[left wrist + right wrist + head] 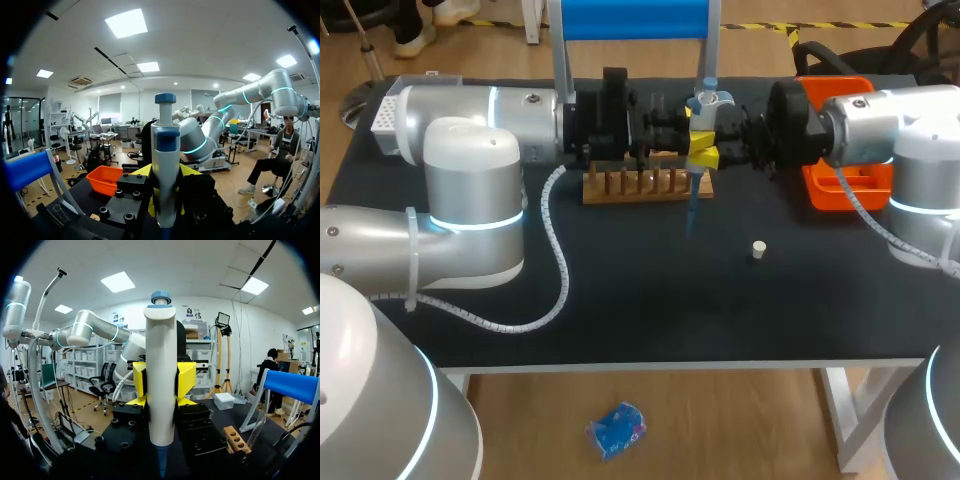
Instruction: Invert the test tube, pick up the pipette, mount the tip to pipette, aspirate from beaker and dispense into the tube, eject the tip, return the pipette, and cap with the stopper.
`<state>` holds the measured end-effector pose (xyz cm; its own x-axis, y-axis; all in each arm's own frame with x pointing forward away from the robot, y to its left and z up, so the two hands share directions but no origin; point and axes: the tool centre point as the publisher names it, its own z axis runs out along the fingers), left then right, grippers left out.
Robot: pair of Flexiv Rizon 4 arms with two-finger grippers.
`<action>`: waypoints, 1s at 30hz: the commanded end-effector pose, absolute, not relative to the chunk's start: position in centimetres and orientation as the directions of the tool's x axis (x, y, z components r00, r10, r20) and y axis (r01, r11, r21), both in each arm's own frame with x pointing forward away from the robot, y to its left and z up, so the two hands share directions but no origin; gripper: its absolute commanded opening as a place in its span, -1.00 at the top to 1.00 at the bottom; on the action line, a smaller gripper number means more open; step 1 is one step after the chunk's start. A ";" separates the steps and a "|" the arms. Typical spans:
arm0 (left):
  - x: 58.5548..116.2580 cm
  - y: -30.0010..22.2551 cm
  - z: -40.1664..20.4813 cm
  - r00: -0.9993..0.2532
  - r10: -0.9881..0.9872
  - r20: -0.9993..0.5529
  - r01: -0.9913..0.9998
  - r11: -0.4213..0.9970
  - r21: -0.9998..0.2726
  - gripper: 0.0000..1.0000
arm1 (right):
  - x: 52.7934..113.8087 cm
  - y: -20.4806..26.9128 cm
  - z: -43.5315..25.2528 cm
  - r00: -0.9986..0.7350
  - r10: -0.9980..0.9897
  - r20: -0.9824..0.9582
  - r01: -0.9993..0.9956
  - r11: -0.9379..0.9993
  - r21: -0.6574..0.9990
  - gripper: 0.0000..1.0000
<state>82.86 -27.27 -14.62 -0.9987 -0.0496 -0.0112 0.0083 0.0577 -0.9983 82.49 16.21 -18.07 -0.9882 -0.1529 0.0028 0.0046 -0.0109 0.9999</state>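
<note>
Both arms are stretched level over the table (pixel 650 300) from opposite sides and meet above the wooden rack (pixel 647 186). The pipette (pixel 706 103) is held upright over the rack's right end by the right gripper (pixel 703 148). In the right wrist view, its yellow tips are seen pressed against two sides of the pipette. The left gripper (pixel 665 130) also grips the pipette. The white stopper (pixel 758 247), alone on the table, is shown only by the head view. The orange tray (pixel 105 179) is shown beyond the pipette by the left wrist view.
</note>
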 end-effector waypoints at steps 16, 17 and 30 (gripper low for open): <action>82.9 -25.2 -13.4 -0.984 -0.157 -0.080 0.077 0.025 -0.997 -1.00 | 82.9 14.4 -17.9 -0.989 -0.149 -0.008 -0.007 -0.006 1.000 1.00; 82.9 -25.0 -13.3 -0.983 -0.165 -0.081 0.077 0.027 -0.997 -1.00 | 83.1 13.9 -17.8 -0.989 -0.144 -0.009 -0.008 -0.008 1.000 1.00; 83.3 -24.3 -13.4 -0.974 -0.222 -0.039 0.034 0.026 -0.999 -1.00 | 85.7 6.9 -15.4 -0.985 -0.164 -0.053 -0.042 -0.069 0.997 1.00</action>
<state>83.39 -24.12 -13.29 -0.9762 -0.2134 -0.0377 0.0319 0.0305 -0.9990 84.97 8.86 -15.60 -0.9890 -0.1404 -0.0471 -0.0377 -0.0683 0.9970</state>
